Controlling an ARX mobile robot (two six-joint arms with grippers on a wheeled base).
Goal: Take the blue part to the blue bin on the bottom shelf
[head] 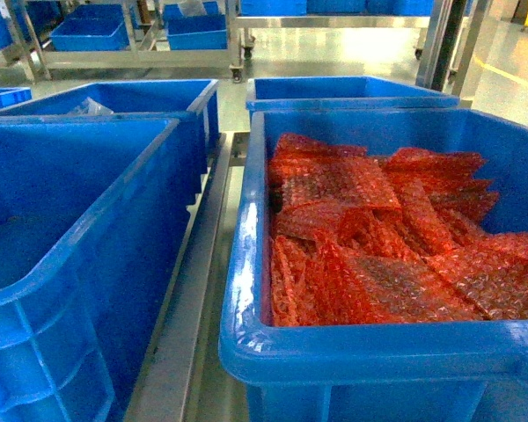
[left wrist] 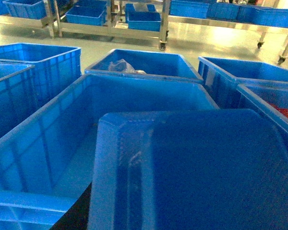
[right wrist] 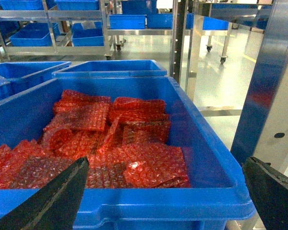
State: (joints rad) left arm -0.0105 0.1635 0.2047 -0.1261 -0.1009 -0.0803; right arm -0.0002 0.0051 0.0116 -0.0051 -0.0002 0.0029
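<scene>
The blue part [left wrist: 197,172], a wide flat tray-like piece, fills the lower half of the left wrist view. My left gripper [left wrist: 149,215] is shut on it, and only one dark finger [left wrist: 74,218] shows under its left edge. The part hangs over the near end of an empty blue bin [left wrist: 62,143], which is the left bin [head: 70,229] in the head view. The bins stand on the bottom shelf, whose steel rail [head: 189,290] shows between them. My right gripper [right wrist: 168,201] is open just short of the front rim of a bin of red bubble wrap [right wrist: 110,139]. Neither gripper shows in the head view.
The red bubble-wrap bin [head: 378,237] sits right of the empty one. More blue bins [head: 343,88] stand behind. A perforated steel upright [right wrist: 278,115] rises close on the right. Across the floor, steel racks [head: 132,57] hold further blue bins [head: 88,33].
</scene>
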